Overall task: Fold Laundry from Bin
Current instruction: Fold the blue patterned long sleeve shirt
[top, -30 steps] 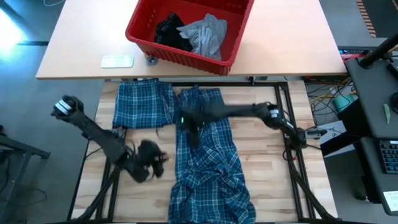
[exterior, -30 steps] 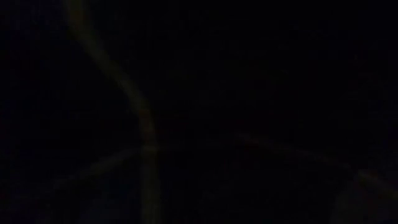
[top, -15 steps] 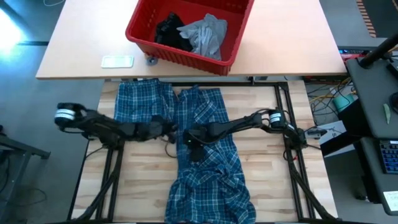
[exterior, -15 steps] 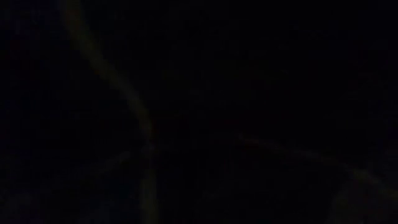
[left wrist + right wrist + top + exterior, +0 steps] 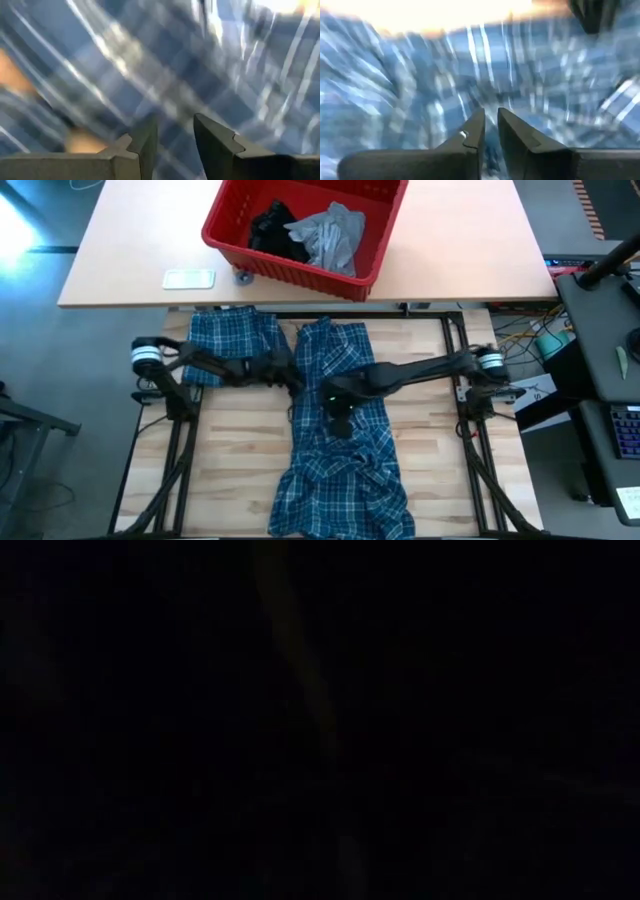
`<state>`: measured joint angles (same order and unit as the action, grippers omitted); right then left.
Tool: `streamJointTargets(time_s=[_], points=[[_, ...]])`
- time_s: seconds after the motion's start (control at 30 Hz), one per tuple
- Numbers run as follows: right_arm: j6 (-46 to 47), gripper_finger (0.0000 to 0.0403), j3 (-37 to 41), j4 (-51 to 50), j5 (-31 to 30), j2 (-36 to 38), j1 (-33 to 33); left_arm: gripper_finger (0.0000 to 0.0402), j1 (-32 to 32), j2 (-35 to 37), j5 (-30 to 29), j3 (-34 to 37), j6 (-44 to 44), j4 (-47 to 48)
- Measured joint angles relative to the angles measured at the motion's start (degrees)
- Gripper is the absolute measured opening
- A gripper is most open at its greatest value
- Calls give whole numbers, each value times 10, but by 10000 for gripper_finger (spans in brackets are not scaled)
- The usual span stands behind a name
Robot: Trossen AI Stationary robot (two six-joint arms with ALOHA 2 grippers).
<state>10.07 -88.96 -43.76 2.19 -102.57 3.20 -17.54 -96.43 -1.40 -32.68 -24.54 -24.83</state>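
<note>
The left tool [image 5: 285, 370] reached in over the plaid shirt [image 5: 335, 435] spread on the tabletop [image 5: 230, 450], its fingers a little apart with cloth between them. The right tool [image 5: 338, 395] hovered over the shirt's middle, fingers nearly together. Beyond, the red bin [image 5: 300, 225] held a grey T-shirt [image 5: 330, 235] and a black garment [image 5: 272, 228].

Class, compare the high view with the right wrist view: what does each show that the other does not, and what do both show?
Only the high view shows the red bin holding a grey T-shirt and black garment. Only the right wrist view shows the right gripper close up, its fingers nearly together above the cloth. Both show the plaid shirt.
</note>
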Motion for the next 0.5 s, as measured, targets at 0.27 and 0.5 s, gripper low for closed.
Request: streamJointTargets(time_s=[0.27, 0.5], points=[[47, 64, 174, 378, -46, 10, 0, 113, -86, 79, 10, -55, 68, 96], [102, 22, 167, 459, 49, -106, 46, 113, -101, 141, -23, -97, 106, 251]])
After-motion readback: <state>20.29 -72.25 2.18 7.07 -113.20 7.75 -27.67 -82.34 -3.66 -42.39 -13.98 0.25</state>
